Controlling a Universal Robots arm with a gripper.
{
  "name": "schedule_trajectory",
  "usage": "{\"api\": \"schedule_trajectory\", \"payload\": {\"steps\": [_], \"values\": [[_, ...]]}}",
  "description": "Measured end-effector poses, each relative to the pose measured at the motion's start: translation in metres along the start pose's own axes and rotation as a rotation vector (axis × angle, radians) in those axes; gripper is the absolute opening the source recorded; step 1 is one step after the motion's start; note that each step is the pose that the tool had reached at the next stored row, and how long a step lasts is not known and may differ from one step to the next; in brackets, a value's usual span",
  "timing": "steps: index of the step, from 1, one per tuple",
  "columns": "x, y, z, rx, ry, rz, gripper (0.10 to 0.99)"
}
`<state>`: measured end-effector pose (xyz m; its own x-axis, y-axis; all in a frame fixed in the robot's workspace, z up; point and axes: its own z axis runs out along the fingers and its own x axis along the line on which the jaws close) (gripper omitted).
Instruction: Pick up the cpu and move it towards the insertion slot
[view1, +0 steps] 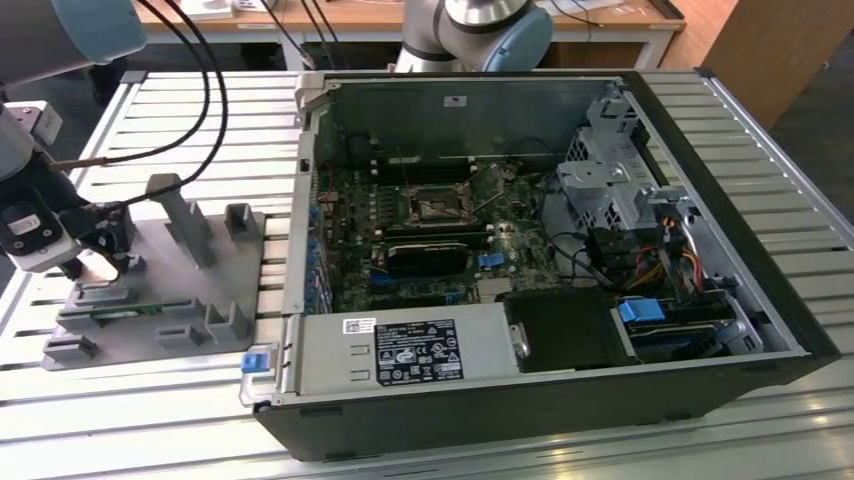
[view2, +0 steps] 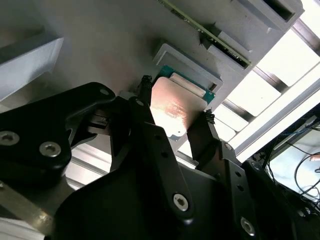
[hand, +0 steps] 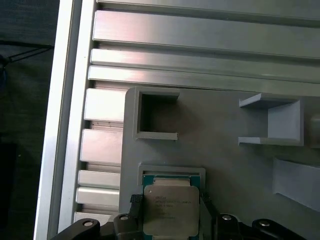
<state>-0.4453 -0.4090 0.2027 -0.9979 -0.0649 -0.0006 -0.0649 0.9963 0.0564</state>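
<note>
The cpu is a small square chip with a silvery top. It sits between my gripper's two black fingers, at a pocket of the grey plastic fixture. In the second wrist view the fingers press on opposite edges of the cpu. In the exterior view my gripper hangs over the fixture at the exterior view's left. The insertion slot is a dark square socket on the green board inside the open computer case, well to the exterior view's right of my gripper.
The black computer case lies open on a slatted metal table. Inside are a long black card, a labelled power supply, drive cages and cable bundles. The fixture has upright posts and a green memory stick. Cables trail from the arm.
</note>
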Motion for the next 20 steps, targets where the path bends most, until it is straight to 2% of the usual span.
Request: {"api": "schedule_trajectory", "payload": {"steps": [4,10,20], "values": [[0.0,0.0003,-0.0059,0.0,0.0001,0.0,0.537],[0.0,0.0006,-0.0104,0.0,0.0,0.0,0.537],[0.0,0.0008,-0.0131,0.0,-0.0001,0.0,0.537]]}}
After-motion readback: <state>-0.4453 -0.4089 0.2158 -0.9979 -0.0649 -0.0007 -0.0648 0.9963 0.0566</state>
